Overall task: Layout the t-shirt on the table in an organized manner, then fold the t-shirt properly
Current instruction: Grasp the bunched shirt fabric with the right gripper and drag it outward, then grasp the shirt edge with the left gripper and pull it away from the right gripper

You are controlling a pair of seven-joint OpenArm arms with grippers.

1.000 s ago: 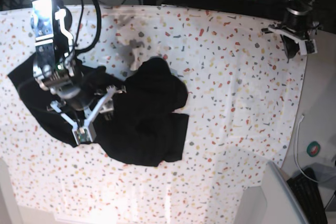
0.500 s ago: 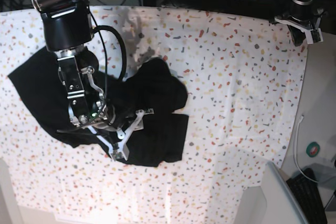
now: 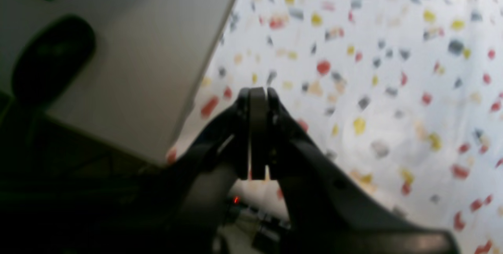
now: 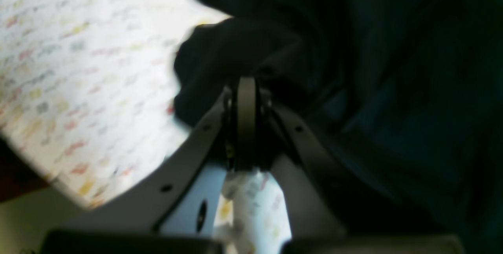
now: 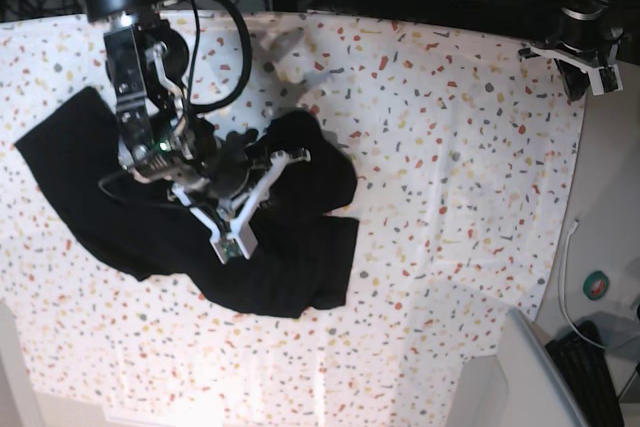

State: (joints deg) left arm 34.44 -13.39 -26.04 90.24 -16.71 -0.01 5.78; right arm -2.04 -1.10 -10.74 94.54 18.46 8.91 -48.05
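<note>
The right arm (image 5: pixel 155 97) has shifted toward the far side of the base view since the frame just before, and the left arm's claw (image 3: pixel 257 93) has edged slightly nearer and to the right. The T-shirt (image 5: pixel 270 267) looks much as it did, its right-hand outline unchanged.

It lies black and rumpled across the left and middle of the table (image 5: pixel 440 197), its edges uneven, with a rounded bulge at the far right and a squarer flap just nearer. The right claw (image 4: pixel 247 85) is over the shirt, its fingers together and pointing at a raised fold; whether any cloth is pinched between them I cannot tell.

The left claw's fingers are together too, with nothing between them, at the far right corner of the table, well apart from the shirt. Beyond the table's right edge, a white cable (image 5: pixel 563 277) curves over the grey floor (image 5: pixel 615 197) beside a round green-and-red thing (image 5: pixel 596 285).
</note>
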